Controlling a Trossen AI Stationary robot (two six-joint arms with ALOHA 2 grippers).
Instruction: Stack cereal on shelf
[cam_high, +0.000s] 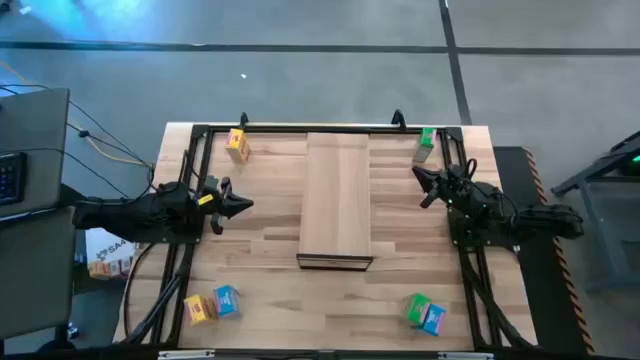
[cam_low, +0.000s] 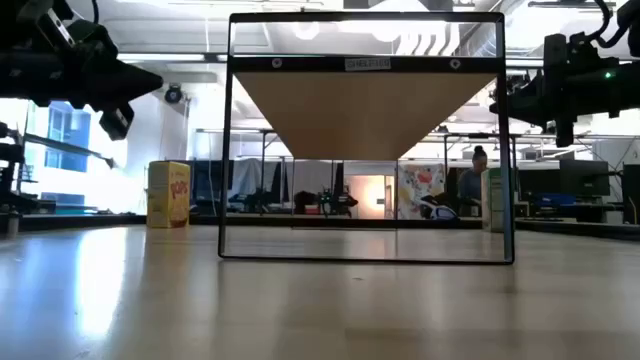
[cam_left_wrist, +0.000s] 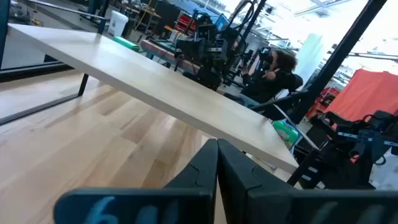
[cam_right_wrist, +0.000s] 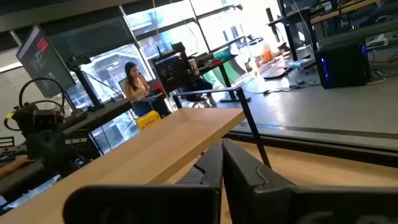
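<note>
Both grippers hover with fingers pressed closed, left gripper (cam_high: 240, 204), right gripper (cam_high: 424, 185); the low view shows the smooth pale shelf (cam_low: 363, 112) raised on a black frame (cam_low: 506, 150).

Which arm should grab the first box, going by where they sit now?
Probably the right. Its gripper hovers nearer the green box than the left gripper does to the yellow box. The shelf holds no boxes yet.

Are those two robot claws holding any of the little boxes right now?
No. The left gripper and right gripper are both shut on nothing, either side of the shelf.
</note>
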